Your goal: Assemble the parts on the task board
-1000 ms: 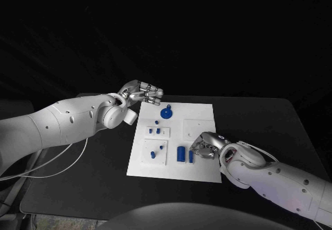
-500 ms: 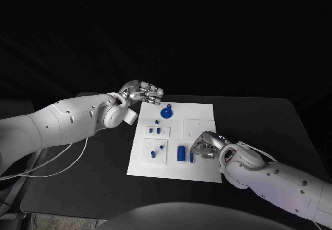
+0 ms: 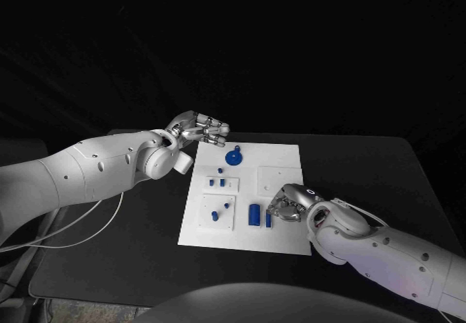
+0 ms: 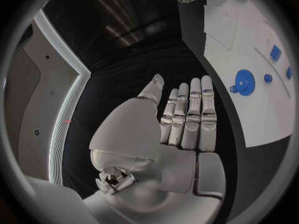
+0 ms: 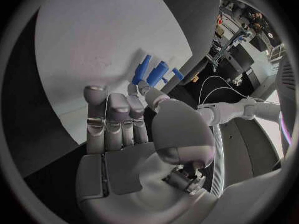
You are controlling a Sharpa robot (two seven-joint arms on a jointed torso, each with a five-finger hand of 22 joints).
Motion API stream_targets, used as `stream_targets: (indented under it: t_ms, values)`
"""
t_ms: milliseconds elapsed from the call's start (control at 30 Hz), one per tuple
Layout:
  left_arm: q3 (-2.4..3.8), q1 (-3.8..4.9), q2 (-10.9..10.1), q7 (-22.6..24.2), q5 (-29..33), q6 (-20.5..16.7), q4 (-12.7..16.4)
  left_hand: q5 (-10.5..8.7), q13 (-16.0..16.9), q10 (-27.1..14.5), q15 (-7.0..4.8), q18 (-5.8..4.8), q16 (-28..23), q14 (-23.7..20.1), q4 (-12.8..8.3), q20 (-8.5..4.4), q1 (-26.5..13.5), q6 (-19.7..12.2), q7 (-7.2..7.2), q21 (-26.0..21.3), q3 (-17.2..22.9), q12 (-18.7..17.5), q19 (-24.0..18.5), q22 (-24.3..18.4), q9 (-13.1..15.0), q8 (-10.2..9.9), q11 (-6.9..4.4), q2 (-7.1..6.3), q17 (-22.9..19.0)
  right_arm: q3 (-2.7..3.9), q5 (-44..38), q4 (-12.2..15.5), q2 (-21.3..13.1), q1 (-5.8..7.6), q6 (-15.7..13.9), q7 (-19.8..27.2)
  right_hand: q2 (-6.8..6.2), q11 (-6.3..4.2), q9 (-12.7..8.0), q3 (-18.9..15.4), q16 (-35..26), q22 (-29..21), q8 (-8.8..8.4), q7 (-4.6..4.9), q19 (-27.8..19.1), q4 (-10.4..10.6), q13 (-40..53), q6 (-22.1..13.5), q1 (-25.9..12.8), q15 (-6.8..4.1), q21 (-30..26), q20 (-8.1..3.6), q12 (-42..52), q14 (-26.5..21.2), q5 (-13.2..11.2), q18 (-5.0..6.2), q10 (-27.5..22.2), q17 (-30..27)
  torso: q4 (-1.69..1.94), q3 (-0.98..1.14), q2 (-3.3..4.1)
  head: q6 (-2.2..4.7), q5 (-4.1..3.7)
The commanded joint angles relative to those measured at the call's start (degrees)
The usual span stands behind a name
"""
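Observation:
The white task board lies mid-table. A round blue disc sits near its far edge, also seen from the left wrist. Small blue pegs stand below the disc. A blue cylinder and a thin blue pin lie near the board's front. My right hand hovers low just right of the pin, fingers bent down; its thumb tip nears the blue pieces, with nothing gripped. My left hand hangs above the board's far left corner, fingers straight and together, empty.
Two more small blue pieces sit in a raised square at the board's front left. A white cable runs over the black table on the left. Bare table surrounds the board on every side.
My right hand has stayed in place beside the pin. The left hand and the parts have stayed put.

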Motion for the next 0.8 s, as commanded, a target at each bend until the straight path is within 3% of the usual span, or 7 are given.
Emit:
stream_targets:
  t_ms: [33,467,800]
  values:
    - [0.04,0.05,0.1,0.4,-0.1,0.2,0.2,-0.20,0.0,-0.2,0.15,-0.27,0.0,0.0,0.1,0.20,0.3,-0.3,-0.02,-0.3,-0.1,-0.2,0.3,-0.1,0.0,-0.1,0.10,0.51,0.1,-0.06,-3.0,-0.1,0.2,-0.30,-0.5,-1.1,0.30,-0.24,0.4,-0.2,0.4,0.1,0.29,-0.05,2.9,-1.2,0.1,0.8,0.9,-0.31,0.3,-0.32,0.4,0.1,-0.3,-0.14,0.3,0.0,-0.01,-0.01,0.02,-0.09,0.01]
    - [0.04,0.05,0.1,0.4,-0.1,0.3,0.2,-0.20,0.0,-0.2,0.15,-0.27,0.0,0.0,0.1,0.20,0.3,-0.3,-0.02,-0.3,-0.1,-0.2,0.3,-0.1,0.0,-0.1,0.10,0.51,0.1,-0.10,-6.4,-0.5,0.8,-0.99,0.3,-1.5,-0.03,-0.38,1.3,-1.9,0.8,0.5,0.26,-0.29,2.9,-2.7,0.3,2.2,1.7,-0.26,1.0,-0.31,0.5,0.2,-0.4,-0.53,1.0,0.0,0.01,-0.04,0.01,-0.42,-0.20]
    - [0.04,0.05,0.1,0.4,-0.1,0.3,0.1,-0.25,0.0,-0.3,0.15,-0.27,0.0,0.0,0.3,0.20,0.3,-0.4,0.04,-0.2,-0.2,-0.2,0.3,-0.1,0.0,-0.1,0.12,0.43,0.1,-0.13,-7.7,-1.0,1.1,-1.16,-1.2,-1.3,-0.04,-0.40,1.4,-3.0,0.9,0.7,0.26,-0.32,2.9,-3.0,0.7,2.8,2.5,-0.24,1.2,-0.31,1.0,0.1,-0.5,-0.65,1.3,-0.1,0.01,-0.01,-0.01,-0.60,-0.16]
